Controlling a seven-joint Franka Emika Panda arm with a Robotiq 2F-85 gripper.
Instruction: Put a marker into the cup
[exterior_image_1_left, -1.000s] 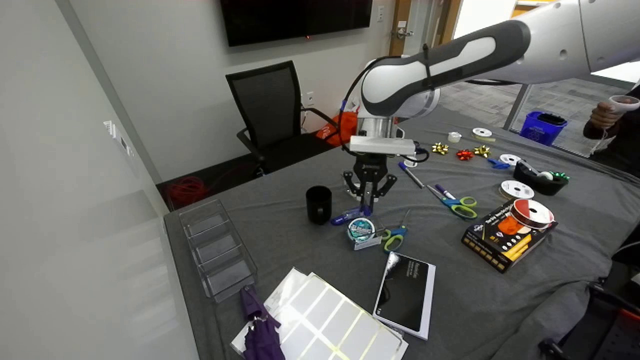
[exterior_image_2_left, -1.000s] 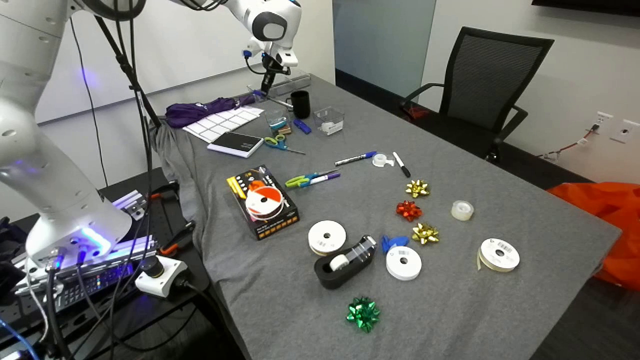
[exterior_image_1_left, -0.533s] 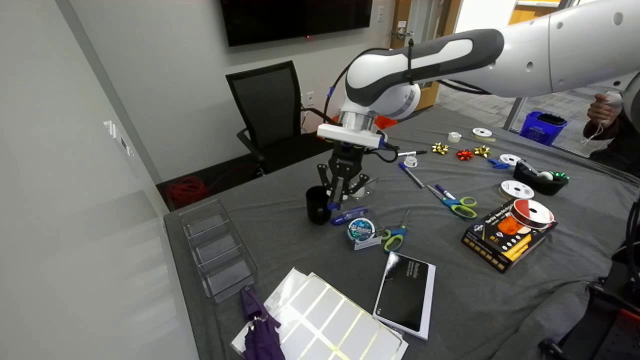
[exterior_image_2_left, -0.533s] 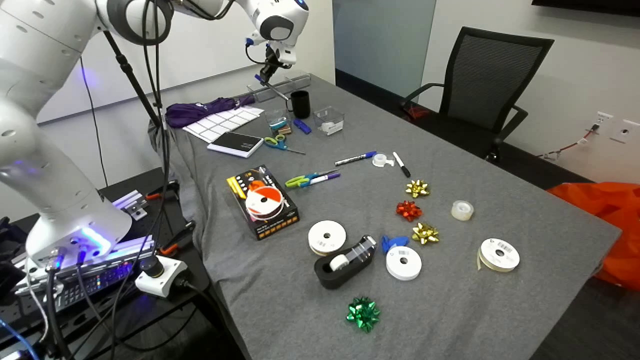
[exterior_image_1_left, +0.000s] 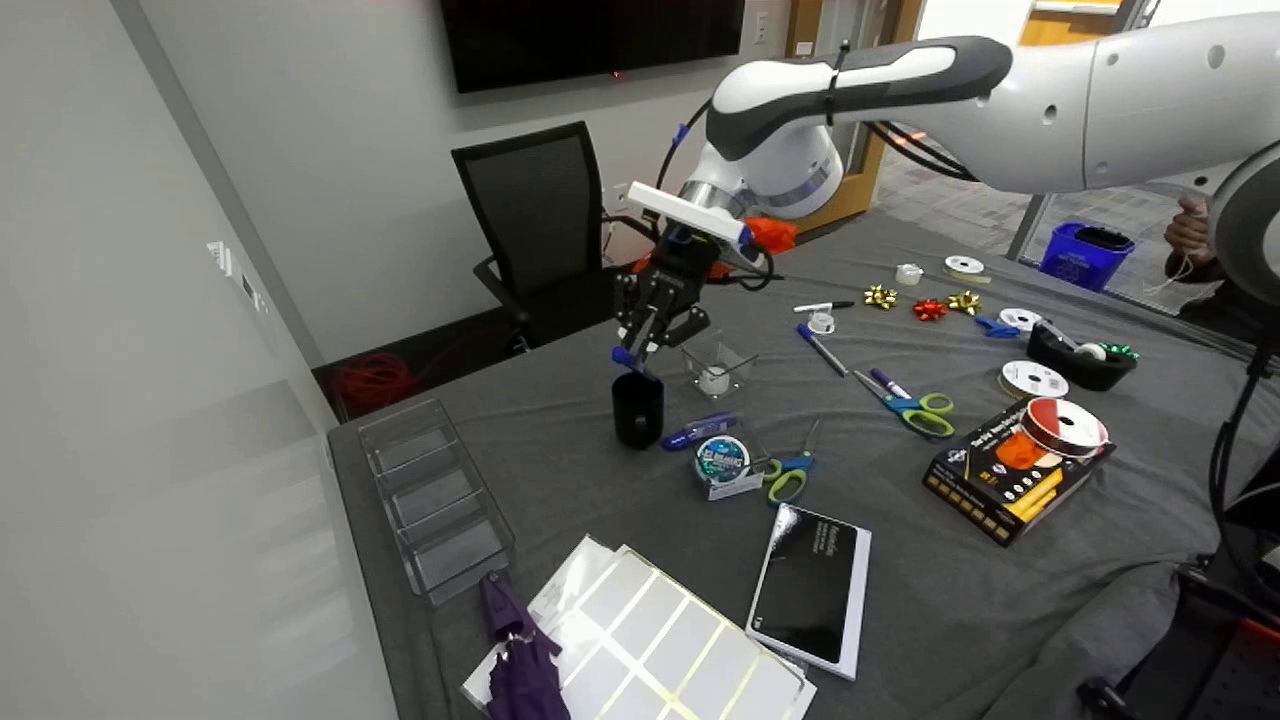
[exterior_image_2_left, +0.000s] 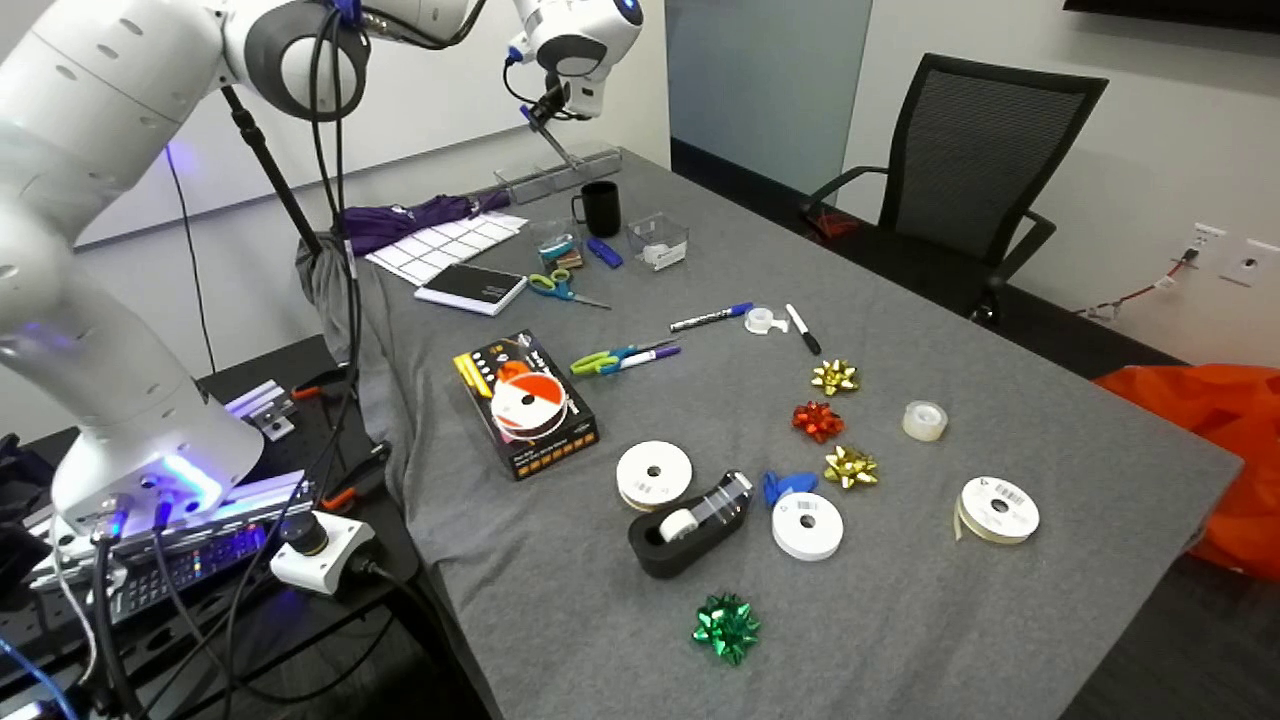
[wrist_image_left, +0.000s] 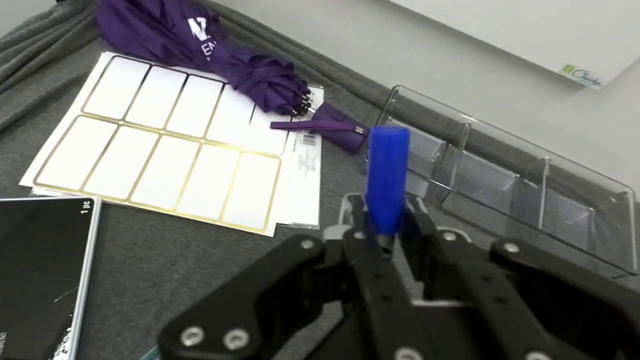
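The black cup (exterior_image_1_left: 638, 415) stands upright on the grey table; it also shows in an exterior view (exterior_image_2_left: 601, 210), its handle facing the arm side. It is out of view in the wrist view. My gripper (exterior_image_1_left: 643, 345) is shut on a marker with a blue cap (exterior_image_1_left: 625, 357). The marker (exterior_image_2_left: 550, 138) is tilted, cap end up, its lower end pointing down toward the cup and appearing a little above the rim. In the wrist view the blue cap (wrist_image_left: 387, 175) sticks out from between the fingertips (wrist_image_left: 385, 220); the marker's lower part is hidden.
A clear divided tray (exterior_image_1_left: 435, 500) lies beyond the cup. Close by are a clear open box (exterior_image_1_left: 720, 370), a blue object (exterior_image_1_left: 698, 430), a box with a teal tin (exterior_image_1_left: 722, 460) and scissors (exterior_image_1_left: 790, 480). Other markers (exterior_image_2_left: 712, 316) lie farther off.
My gripper has carried the marker across toward the cup and raised it, so it now sits above the cup's rim area. The marker has become more steeply tilted. The cup has not moved.
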